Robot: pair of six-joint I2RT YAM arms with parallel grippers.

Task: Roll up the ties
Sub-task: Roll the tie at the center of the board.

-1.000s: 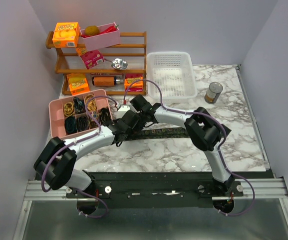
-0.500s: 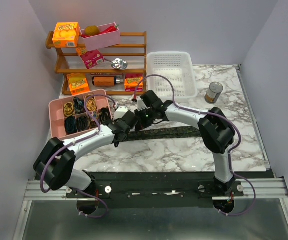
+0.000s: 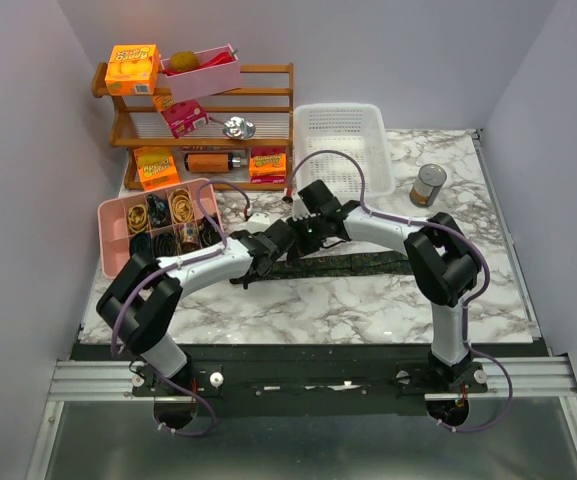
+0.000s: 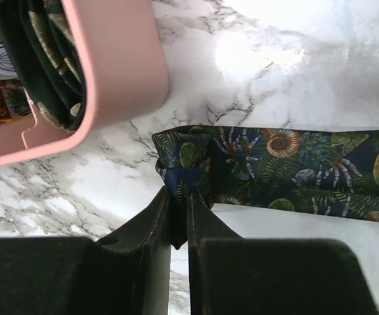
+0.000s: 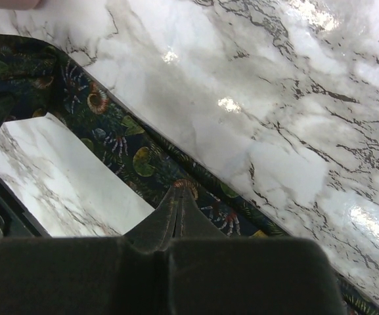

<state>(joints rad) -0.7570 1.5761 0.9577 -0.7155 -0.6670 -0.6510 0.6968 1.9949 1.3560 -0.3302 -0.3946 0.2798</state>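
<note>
The tie (image 4: 288, 164) lies flat across the middle of the worktop (image 3: 368, 310), running left to right. Its left end is folded over just beside the pink tray (image 4: 123, 59), which stands near the worktop's left edge. The left gripper (image 4: 179, 197) is clamped on that folded end. The right gripper (image 5: 178, 193), fingers together, rests its tips on the tie further right.

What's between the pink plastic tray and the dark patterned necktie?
Just bare white marble table between pink tray and necktie, shown in the left wrist view.
</note>
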